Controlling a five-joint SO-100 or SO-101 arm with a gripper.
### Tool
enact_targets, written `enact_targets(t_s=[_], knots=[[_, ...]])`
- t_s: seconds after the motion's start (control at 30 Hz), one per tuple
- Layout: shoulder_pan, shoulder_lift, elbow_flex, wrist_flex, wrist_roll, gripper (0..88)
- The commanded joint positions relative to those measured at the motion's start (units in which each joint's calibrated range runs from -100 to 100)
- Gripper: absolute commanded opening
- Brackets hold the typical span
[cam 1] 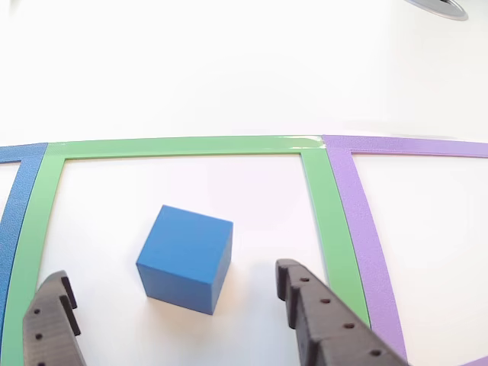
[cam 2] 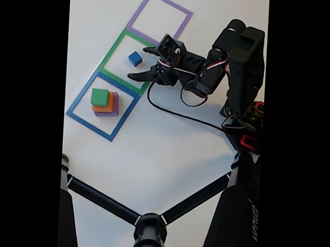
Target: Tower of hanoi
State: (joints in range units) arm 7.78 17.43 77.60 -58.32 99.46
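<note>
Other view, my pincer: my pincer is spread wide, gripping nothing, with one dark finger at the lower left and the other at the lower right.
Other view, blue cube: the blue cube sits on the desk inside the green square, just ahead of my fingers, touching neither.
Other view, neighbours: the purple square borders the green one on the right; a blue square shows at the left edge.
Fixed view, my pincer: my pincer hangs released over the green square's right side, with the blue cube near it, apart from the fingertips.
Fixed view, stack: in the blue square toward the desk's left edge stands a stack, green block on orange on purple.
Fixed view, empty slot: the purple square near the top edge holds nothing.
Progress: I judge only the smallest piece is off the stack and parked in the middle square; the three stacked blocks are left to shift, so the puzzle is barely begun.
</note>
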Motion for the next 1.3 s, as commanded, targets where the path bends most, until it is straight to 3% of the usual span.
enact_targets(t_s=[0.0, 0.8, 1.27], knots=[[-0.9, -0.1, -1.2, -1.5, 0.5, 27.0], [-3.2, 2.3, -4.3, -1.5, 0.5, 23.1], [-4.0, 2.8, -5.1, -1.4, 0.5, 9.7]])
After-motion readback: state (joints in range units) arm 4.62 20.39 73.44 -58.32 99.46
